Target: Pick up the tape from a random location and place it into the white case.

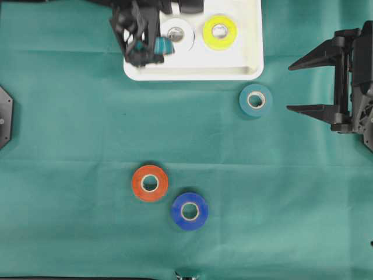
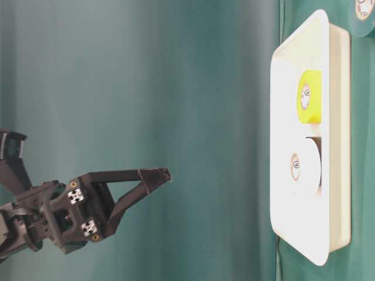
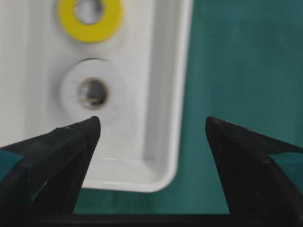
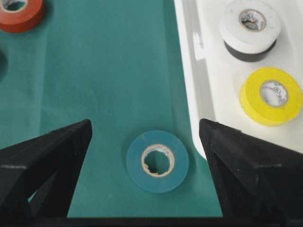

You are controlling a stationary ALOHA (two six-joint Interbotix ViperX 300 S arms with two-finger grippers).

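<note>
The white case (image 1: 242, 61) lies at the top of the green cloth and holds a yellow tape (image 1: 220, 32) and a white tape (image 1: 178, 33); the white one rests on a black roll (image 4: 248, 53). My left gripper (image 1: 148, 55) hangs open and empty, high above the case's left end (image 3: 163, 156). A teal tape (image 1: 255, 100) lies flat on the cloth just below the case's right corner. My right gripper (image 1: 289, 88) stands open a little to its right. In the right wrist view the teal tape (image 4: 157, 161) lies ahead, between the fingers, untouched.
An orange tape (image 1: 150, 183) and a blue tape (image 1: 189, 210) lie side by side on the cloth, lower middle. The case's rim (image 4: 189, 71) runs close beside the teal tape. A dark mount (image 1: 4, 116) sits at the left edge.
</note>
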